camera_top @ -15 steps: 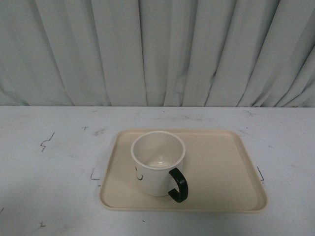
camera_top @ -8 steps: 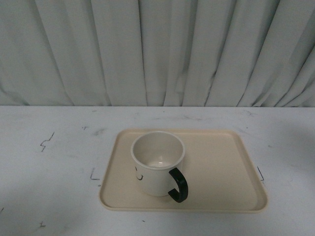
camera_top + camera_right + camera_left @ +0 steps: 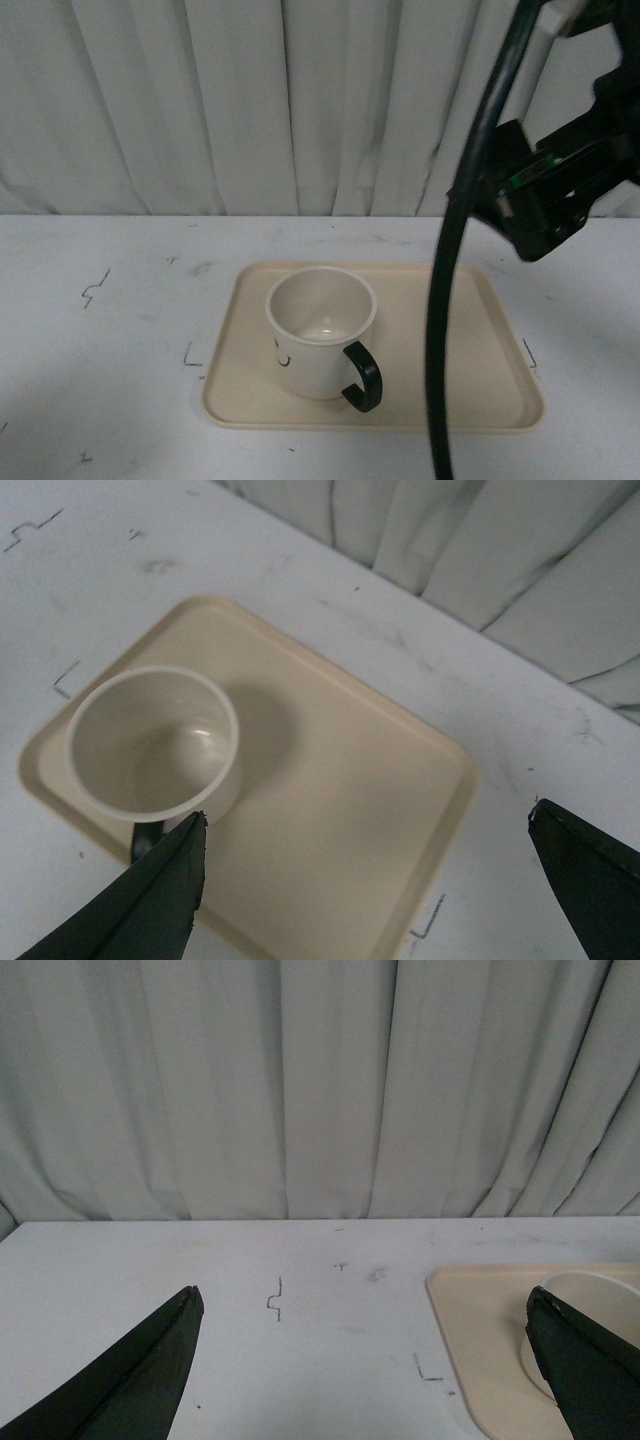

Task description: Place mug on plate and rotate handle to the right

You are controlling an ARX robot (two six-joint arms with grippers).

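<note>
1. We see the mug (image 3: 320, 335) upright on the plate's (image 3: 470, 340) left half, its handle (image 3: 363, 377) pointing front-right.
2. Our right pincer (image 3: 365, 815) hangs spread wide above, clear of the mug.
3. Our left pincer (image 3: 362, 1298) gapes over the surface (image 3: 200, 1260) beside the plate.

Mug (image 3: 600, 1295) partly behind left end effector (image 3: 362, 1295)

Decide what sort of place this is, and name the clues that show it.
Probably a robot test bench or lab, not a home: a scuffed white table with corner marks drawn beside the plate, a plain pleated curtain closing off the background, and a cabled robot arm above.
</note>
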